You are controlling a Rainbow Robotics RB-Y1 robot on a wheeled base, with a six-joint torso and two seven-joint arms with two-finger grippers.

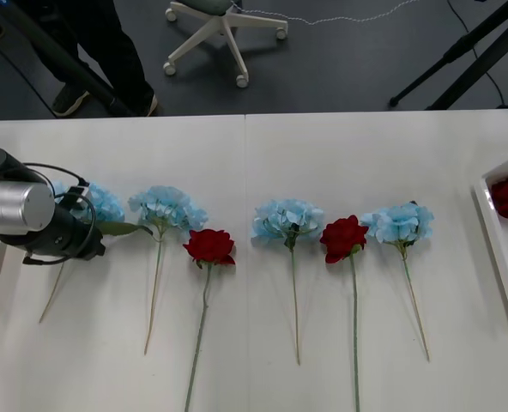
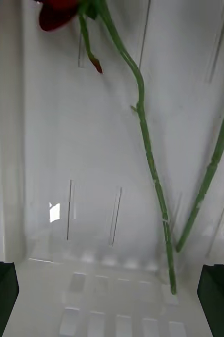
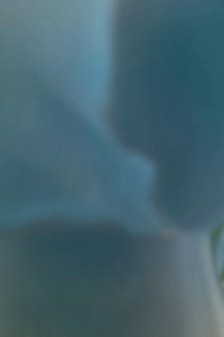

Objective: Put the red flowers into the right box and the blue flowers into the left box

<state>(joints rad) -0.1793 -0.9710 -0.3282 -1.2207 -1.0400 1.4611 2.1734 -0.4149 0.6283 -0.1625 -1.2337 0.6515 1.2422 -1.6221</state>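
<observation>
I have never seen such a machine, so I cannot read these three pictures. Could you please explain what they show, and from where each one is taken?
This robot has two arms and sorts flowers. The wide picture looks down from above them at a white table. Four blue flowers and two red flowers lie there in a row. The left gripper is at the leftmost blue flower; that wrist's camera, very near, sees its blue petals. The last picture comes from the right wrist: the right gripper, open and holding nothing, looks into a white box where a red flower and two green stems lie.
</observation>
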